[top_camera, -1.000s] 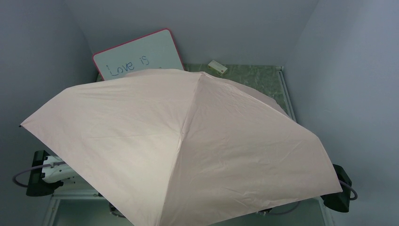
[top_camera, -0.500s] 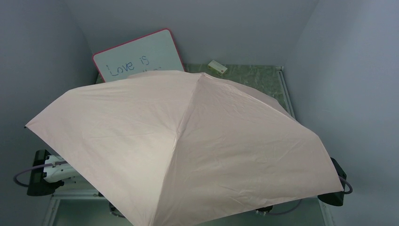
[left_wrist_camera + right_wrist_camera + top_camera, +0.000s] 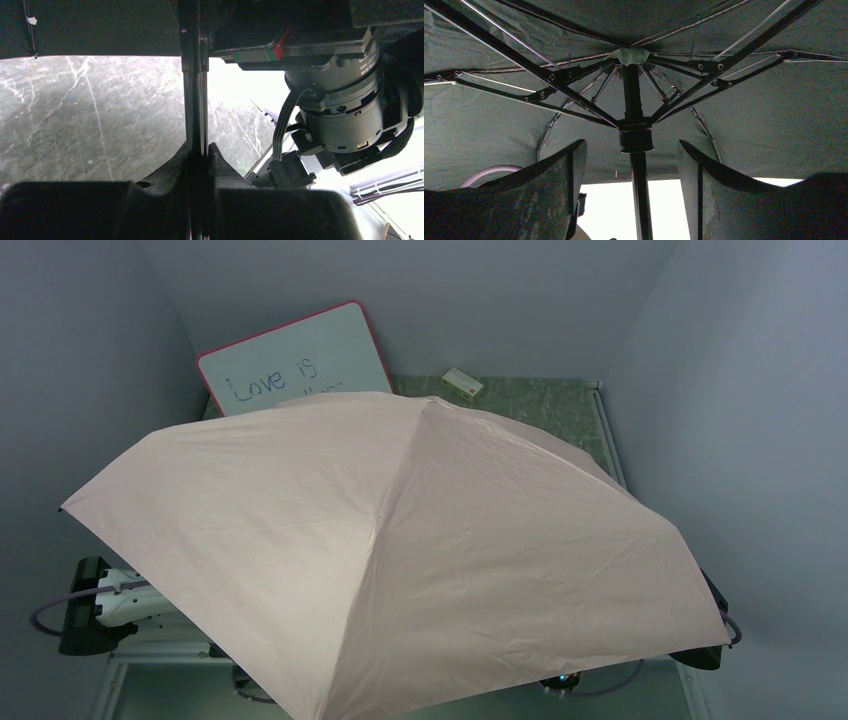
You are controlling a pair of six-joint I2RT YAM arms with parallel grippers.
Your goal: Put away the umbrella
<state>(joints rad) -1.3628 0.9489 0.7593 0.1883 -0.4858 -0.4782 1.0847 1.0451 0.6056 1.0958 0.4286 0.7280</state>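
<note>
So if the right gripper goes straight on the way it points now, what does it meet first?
Probably the umbrella: its runner on the shaft stands between the right gripper's open jaws, with the canopy underside behind. Depth is unclear.

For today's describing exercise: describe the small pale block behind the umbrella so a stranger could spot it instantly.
The open pink umbrella fills most of the top view; behind its peak shows a strip of green marbled table. At that strip's far edge, right of the pink-framed whiteboard, lies the cream block, the only small loose item there.
</note>
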